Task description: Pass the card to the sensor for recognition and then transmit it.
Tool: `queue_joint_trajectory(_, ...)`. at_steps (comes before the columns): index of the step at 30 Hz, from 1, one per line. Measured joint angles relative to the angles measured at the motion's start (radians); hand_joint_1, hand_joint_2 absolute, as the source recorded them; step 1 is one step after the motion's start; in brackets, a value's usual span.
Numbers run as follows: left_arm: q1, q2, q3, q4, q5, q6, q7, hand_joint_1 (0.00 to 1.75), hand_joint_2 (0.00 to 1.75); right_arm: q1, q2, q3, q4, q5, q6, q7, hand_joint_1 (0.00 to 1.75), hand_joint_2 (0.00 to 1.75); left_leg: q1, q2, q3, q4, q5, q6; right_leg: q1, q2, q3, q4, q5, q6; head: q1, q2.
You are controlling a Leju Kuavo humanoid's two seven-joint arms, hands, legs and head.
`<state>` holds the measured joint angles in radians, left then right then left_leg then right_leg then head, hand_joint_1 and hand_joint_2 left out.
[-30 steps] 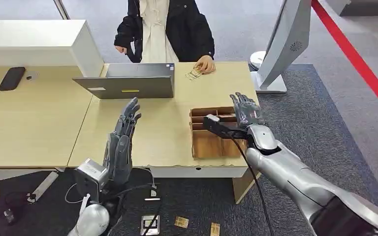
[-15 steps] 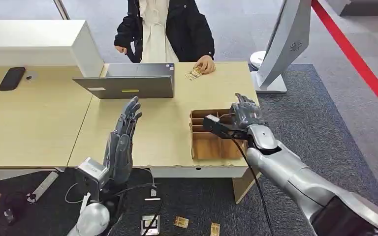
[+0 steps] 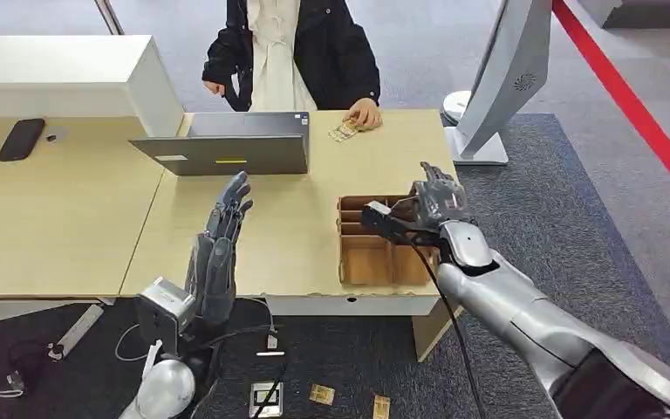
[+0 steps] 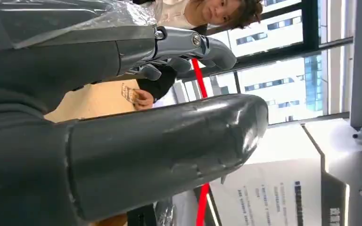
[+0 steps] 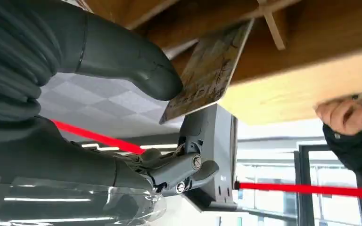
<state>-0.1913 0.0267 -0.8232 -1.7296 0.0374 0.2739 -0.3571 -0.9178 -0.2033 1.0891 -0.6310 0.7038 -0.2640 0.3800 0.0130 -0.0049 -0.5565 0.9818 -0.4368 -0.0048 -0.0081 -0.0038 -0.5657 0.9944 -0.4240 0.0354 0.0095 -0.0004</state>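
Left hand [image 3: 216, 253] raised, fingers straight and empty — right hand [image 3: 437, 203] pinching, arm extended.

Bright, even daylight and soft shadows (windows glare white in wrist views); close parts blur.

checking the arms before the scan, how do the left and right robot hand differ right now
The left robot hand is raised upright, fingers straight, holding nothing; the right robot hand reaches over the wooden divider box, and the right wrist view shows its thumb on a card. The left sits near the table's front edge; the right sits farther out. Both are grey on silver arms.
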Motion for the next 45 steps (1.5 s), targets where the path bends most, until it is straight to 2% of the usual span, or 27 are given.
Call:
queue_joint_trajectory(6, 0.000, 0.000, -0.002, 0.000, -0.003, 0.022, 0.009, 0.00, 0.00, -0.013, 0.004, -0.003, -0.020, 0.033, -0.076, 0.006, 1.75, 1.75, 0.000, 0.000, 0.000, 0.000, 0.000, 0.000, 0.000, 0.000, 0.000, 0.000, 0.000, 0.000, 0.000, 0.000)
queue_joint_trajectory(19, -0.001, 0.000, -0.009, 0.000, 0.001, 0.027, 0.008, 0.00, 0.00, -0.072, 0.005, -0.011, -0.065, 0.050, -0.098, 0.009, 1.75, 1.75, 0.000, 0.000, 0.000, 0.000, 0.000, 0.000, 0.000, 0.000, 0.000, 0.000, 0.000, 0.000, 0.000, 0.000)
queue_joint_trajectory(25, -0.003, 0.000, -0.010, 0.000, 0.006, 0.048, -0.008, 0.00, 0.00, -0.127, 0.004, -0.023, -0.117, 0.056, -0.077, 0.021, 1.75, 1.75, 0.000, 0.000, 0.000, 0.000, 0.000, 0.000, 0.000, 0.000, 0.000, 0.000, 0.001, 0.000, 0.000, 0.000)
queue_joint_trajectory(37, -0.003, 0.000, -0.011, 0.000, 0.010, 0.046, -0.011, 0.00, 0.00, -0.136, 0.006, -0.025, -0.150, 0.058, -0.055, 0.020, 1.75, 1.75, 0.000, 0.000, 0.000, 0.000, 0.000, 0.000, 0.000, 0.000, 0.000, 0.000, 0.001, 0.000, 0.000, 0.000)
queue_joint_trajectory(45, -0.017, 0.000, -0.015, 0.000, 0.011, -0.005, -0.006, 0.00, 0.00, -0.257, 0.085, -0.006, -0.057, 0.108, 0.031, 0.012, 1.75, 1.75, 0.001, 0.000, -0.001, 0.000, 0.001, 0.000, 0.000, 0.000, 0.000, 0.000, 0.001, -0.001, 0.000, 0.000)
